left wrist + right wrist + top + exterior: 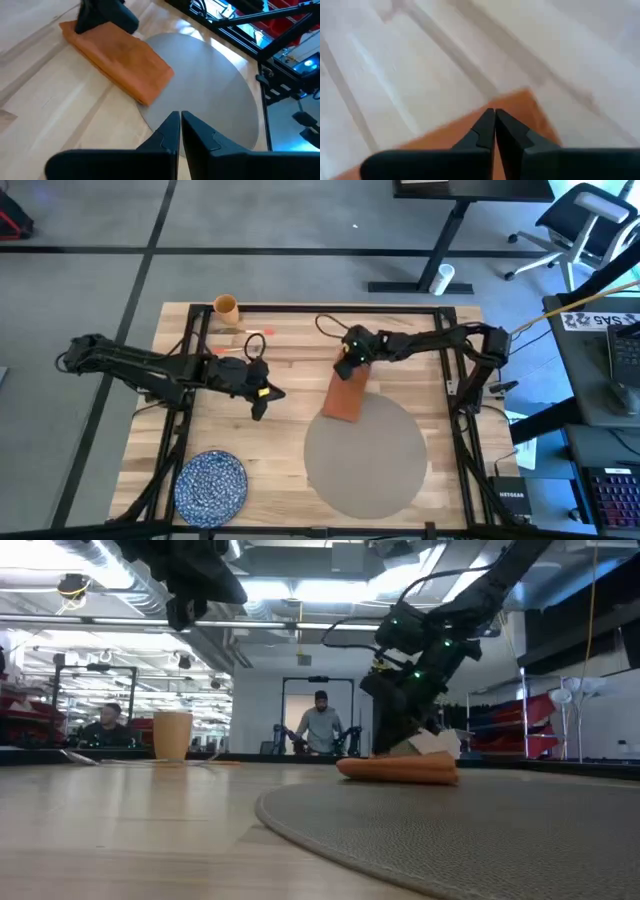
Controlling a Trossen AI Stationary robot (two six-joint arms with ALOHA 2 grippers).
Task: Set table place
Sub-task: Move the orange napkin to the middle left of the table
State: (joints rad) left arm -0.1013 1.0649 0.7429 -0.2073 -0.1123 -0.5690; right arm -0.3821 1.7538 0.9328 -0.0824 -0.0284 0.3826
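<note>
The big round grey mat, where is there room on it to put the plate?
The round grey-beige placemat is bare across its middle and near side. Only its far-left rim is crowded: the rust-red folded napkin overlaps there, with the right end effector on it.

Light wood table point(290, 420); plain grey-beige placemat point(370, 455); rust-orange napkin point(345, 395) overlapping placemat's edge; blue speckled plate point(211, 484); tan cup point(226, 307).

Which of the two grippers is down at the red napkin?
The right gripper, at the napkin's far end. The left gripper hangs apart over bare table, fingers shut on nothing.
</note>
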